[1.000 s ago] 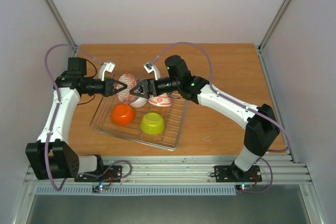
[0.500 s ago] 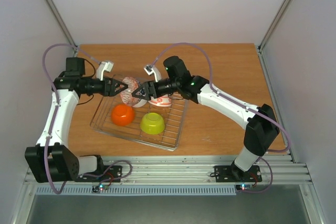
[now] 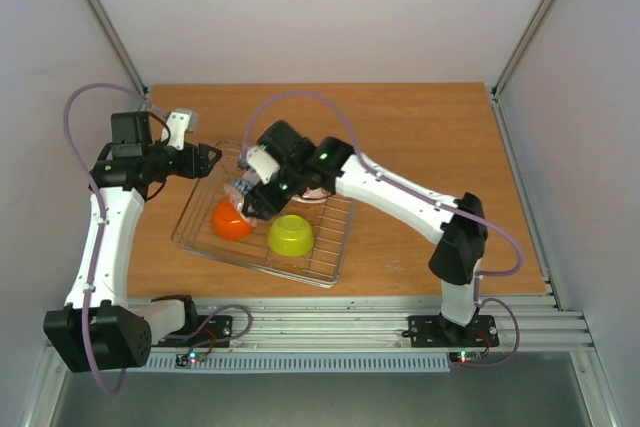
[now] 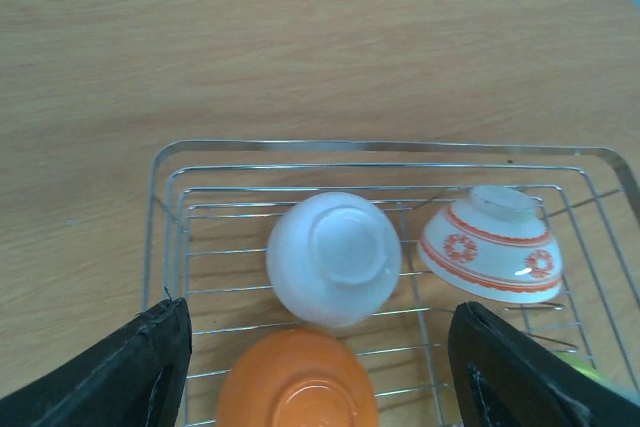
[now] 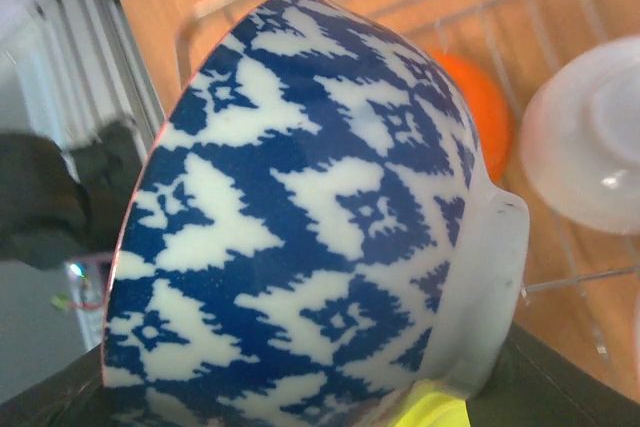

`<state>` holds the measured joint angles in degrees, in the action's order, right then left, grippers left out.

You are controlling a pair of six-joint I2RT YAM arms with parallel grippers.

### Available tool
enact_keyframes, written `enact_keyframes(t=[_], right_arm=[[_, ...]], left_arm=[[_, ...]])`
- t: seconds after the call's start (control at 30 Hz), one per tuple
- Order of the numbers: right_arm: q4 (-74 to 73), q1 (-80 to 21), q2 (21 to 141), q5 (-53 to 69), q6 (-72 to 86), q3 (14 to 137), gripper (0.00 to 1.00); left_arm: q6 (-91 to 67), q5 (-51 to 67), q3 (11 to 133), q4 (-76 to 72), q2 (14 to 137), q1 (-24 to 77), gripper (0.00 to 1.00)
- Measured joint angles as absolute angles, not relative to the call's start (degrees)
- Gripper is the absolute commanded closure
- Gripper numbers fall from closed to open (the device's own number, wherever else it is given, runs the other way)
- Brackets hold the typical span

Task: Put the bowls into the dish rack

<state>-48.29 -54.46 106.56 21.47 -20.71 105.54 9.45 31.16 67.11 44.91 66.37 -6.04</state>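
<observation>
Grip of the right pincer (image 3: pixel 252 199) is clenched on the blue-and-white bowl (image 5: pixel 300 207), which is tilted on its side above the dish rack (image 3: pixel 300 269); just beyond this pincer the orange bowl (image 4: pixel 297 382) lies upside down in the rack, and the lime green bowl (image 3: pixel 290 235) is near beside it; the left pincer (image 3: pixel 205 157) is released and holds nothing; ahead of its fingers (image 4: pixel 130 372) the plain white bowl (image 4: pixel 333 257) and the red-patterned bowl (image 4: pixel 490 247) rest bottom-up in the rack, just beside each other; the rack stands on the table (image 3: pixel 430 127).
</observation>
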Motion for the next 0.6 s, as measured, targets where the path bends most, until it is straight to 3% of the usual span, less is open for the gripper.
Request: enact_keyframes(t=[0.6], right_arm=[[-62.83, -63.29, 118.58, 4.23, -33.28, 115.31, 0.99]], left_arm=[[7.07, 23.57, 66.89, 42.98, 65.95, -6.74, 0.28]])
